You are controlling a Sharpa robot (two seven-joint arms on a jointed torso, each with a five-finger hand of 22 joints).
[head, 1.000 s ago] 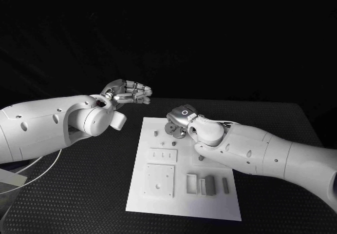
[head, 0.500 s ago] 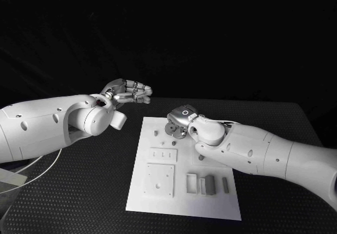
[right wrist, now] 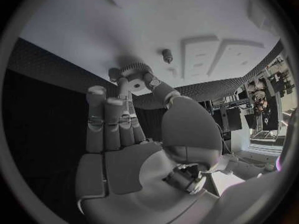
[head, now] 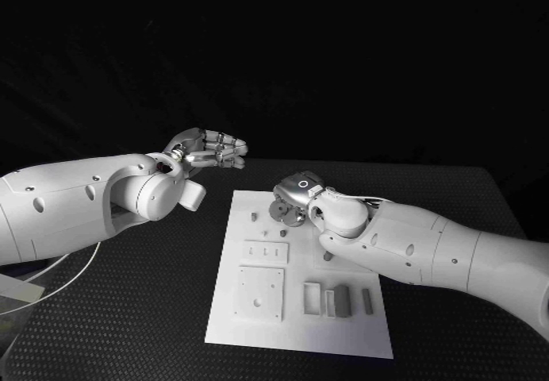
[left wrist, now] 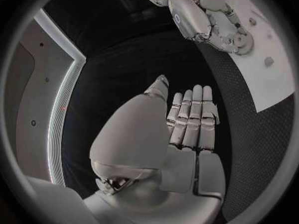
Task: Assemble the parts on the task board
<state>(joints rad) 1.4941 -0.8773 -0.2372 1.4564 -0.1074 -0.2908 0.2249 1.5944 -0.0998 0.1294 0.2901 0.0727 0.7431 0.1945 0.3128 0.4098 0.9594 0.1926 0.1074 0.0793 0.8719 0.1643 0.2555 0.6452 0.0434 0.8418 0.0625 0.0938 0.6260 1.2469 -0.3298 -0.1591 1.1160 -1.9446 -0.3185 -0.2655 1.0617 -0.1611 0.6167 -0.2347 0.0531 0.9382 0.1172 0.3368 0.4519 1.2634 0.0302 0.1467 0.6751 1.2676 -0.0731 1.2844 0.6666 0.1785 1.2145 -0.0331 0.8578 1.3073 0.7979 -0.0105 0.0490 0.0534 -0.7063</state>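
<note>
Head view: almost nothing changes from the earlier pictures. The right hand (head: 300, 198) stays at the far end of the task board (head: 300, 317), fingers on a round gear-like part (head: 278, 211); the left hand (head: 209, 150) still hovers off the board over the counter (head: 137, 317), fingers extended, holding nothing. Left wrist view: the left hand (left wrist: 187, 119) is part open and bare. Right wrist view: the right hand's fingertips (right wrist: 134, 82) pinch the gear (right wrist: 134, 69) against the board, beside a small peg (right wrist: 167, 55). The seating step looks slow, unfinished.
</note>
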